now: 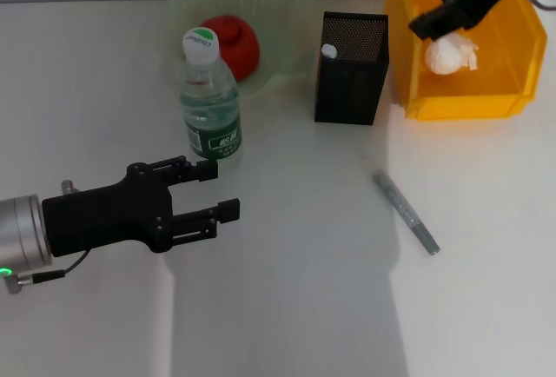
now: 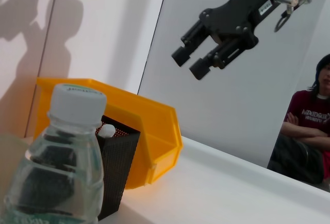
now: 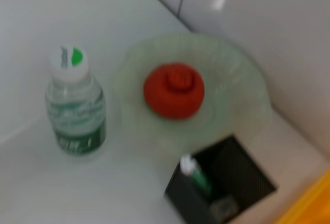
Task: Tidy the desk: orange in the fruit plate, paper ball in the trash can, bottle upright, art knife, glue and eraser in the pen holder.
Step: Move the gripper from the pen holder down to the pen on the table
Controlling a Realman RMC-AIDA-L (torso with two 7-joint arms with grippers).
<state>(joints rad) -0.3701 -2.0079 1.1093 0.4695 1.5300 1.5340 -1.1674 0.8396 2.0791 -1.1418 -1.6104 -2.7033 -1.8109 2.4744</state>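
Note:
The water bottle (image 1: 210, 103) stands upright in front of the pale green fruit plate (image 1: 287, 12), which holds the orange (image 1: 234, 44). The black mesh pen holder (image 1: 352, 69) holds a white-capped glue stick (image 1: 328, 50). The paper ball (image 1: 450, 54) lies in the yellow bin (image 1: 486, 99). The grey art knife (image 1: 407, 212) lies on the table, right of centre. My left gripper (image 1: 224, 189) is open and empty, just in front of the bottle. My right gripper (image 1: 432, 8) hangs open and empty above the bin; it also shows in the left wrist view (image 2: 189, 64). I see no eraser on the table.
The right wrist view shows the bottle (image 3: 76, 105), the orange (image 3: 174, 90), and the pen holder (image 3: 221, 188) with the glue stick (image 3: 195, 175) and a small pale thing inside it. A seated person (image 2: 309, 126) is beyond the table.

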